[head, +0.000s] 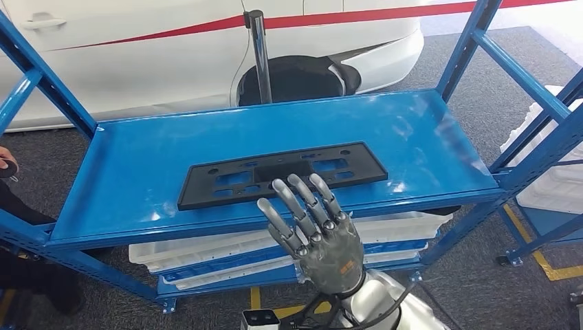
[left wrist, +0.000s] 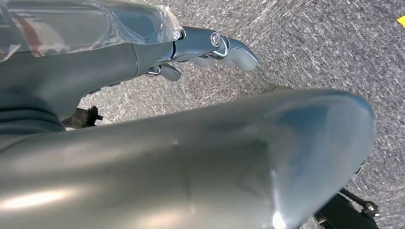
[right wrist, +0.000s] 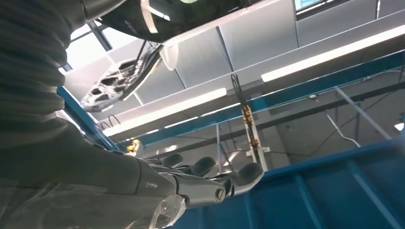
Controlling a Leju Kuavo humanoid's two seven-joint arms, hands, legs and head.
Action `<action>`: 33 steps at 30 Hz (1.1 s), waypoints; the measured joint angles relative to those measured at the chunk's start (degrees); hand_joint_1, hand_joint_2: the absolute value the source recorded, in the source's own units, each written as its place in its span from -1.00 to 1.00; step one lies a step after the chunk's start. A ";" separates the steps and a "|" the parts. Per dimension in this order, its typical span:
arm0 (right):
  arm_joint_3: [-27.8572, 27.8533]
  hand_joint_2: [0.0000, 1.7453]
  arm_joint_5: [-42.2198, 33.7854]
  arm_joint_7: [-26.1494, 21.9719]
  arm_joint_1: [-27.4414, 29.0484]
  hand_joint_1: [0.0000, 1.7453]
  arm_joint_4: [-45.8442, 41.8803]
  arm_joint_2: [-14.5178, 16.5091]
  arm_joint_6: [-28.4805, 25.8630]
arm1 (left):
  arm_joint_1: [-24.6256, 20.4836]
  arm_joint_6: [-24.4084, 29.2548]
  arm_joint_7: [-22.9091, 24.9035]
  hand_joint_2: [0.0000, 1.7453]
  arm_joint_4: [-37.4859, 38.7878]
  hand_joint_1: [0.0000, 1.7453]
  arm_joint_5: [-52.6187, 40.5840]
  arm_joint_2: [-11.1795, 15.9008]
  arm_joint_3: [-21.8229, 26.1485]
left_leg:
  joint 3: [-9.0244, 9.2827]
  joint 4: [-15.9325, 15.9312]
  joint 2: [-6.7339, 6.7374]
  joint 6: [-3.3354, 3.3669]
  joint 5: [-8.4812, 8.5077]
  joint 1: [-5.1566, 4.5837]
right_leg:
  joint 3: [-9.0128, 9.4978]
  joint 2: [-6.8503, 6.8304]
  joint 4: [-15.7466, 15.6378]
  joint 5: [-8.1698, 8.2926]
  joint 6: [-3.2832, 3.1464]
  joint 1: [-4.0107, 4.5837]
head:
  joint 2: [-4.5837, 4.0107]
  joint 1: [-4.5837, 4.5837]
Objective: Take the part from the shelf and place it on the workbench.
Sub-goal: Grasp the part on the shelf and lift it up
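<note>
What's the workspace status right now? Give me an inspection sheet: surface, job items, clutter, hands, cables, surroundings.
Surface: blue shelf, glossy, bare apart from the part.
Job's things: black flat part lies flat on the shelf, untouched.
Clutter: white trays stacked on the lower shelf.
Hands: right hand raised, fingers spread, at the shelf's front edge, holding nothing; left hand hangs over grey carpet, state unclear.
Cables: black cable at the right wrist.
Surroundings: white car behind the shelf; person's sleeve at left.

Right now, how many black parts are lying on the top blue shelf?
1. The flat black part lies near the front middle of the blue shelf, just beyond the right hand. No other part shows on that shelf.
</note>
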 joint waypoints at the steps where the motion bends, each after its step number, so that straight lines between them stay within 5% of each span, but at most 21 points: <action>1: 2.25 1.00 0.01 3.28 -2.73 -1.00 0.46 -0.62 1.83 | -0.04 -0.15 -0.04 -1.00 0.00 -1.00 -0.01 0.00 -0.26 | -0.01 0.00 0.01 0.01 0.01 -0.01 | -0.02 0.01 0.00 0.03 0.02 -0.03 | 0.00 0.00; 5: 13.36 1.00 0.04 12.83 -11.79 -1.00 2.59 -1.84 8.09 | -0.51 -0.78 -0.15 -1.00 0.00 -1.00 -0.01 0.00 -1.03 | -0.03 0.00 -0.09 0.04 0.06 -0.01 | -0.07 -0.01 0.00 0.08 0.05 -0.02 | 0.00 0.00; 9: 20.54 1.00 0.05 10.07 -12.99 -1.00 5.33 -2.42 8.82 | -0.64 -0.87 -0.44 1.00 0.00 -1.00 -0.01 0.00 -1.66 | -0.14 0.01 -0.19 0.05 0.09 0.00 | -0.14 -0.10 0.00 0.07 0.05 0.01 | 0.00 0.00; 10: 21.44 1.00 0.05 9.04 -12.78 -1.00 6.06 -2.57 8.79 | -0.67 -0.78 -0.69 1.00 0.00 -1.00 -0.01 0.00 -1.84 | -0.15 0.01 -0.17 0.05 0.09 0.00 | -0.14 -0.10 0.00 0.07 0.05 0.02 | 0.00 0.00; 14: 22.99 1.00 0.04 5.20 -10.69 -1.00 9.19 -2.90 8.50 | -0.76 -1.05 -1.98 -1.00 0.00 -1.00 0.33 0.00 -2.16 | -0.18 0.01 -0.16 0.06 0.07 -0.06 | -0.15 -0.10 -0.03 0.06 0.07 0.02 | 0.00 0.00; 33: 18.35 1.00 0.03 4.73 -3.70 -1.00 15.97 -3.41 4.35 | -0.78 -1.03 -3.29 -1.00 0.00 -1.00 2.91 0.00 -2.15 | -0.16 0.02 -0.15 0.08 0.07 -0.11 | -0.14 -0.09 -0.05 0.06 0.08 -0.07 | 0.00 0.00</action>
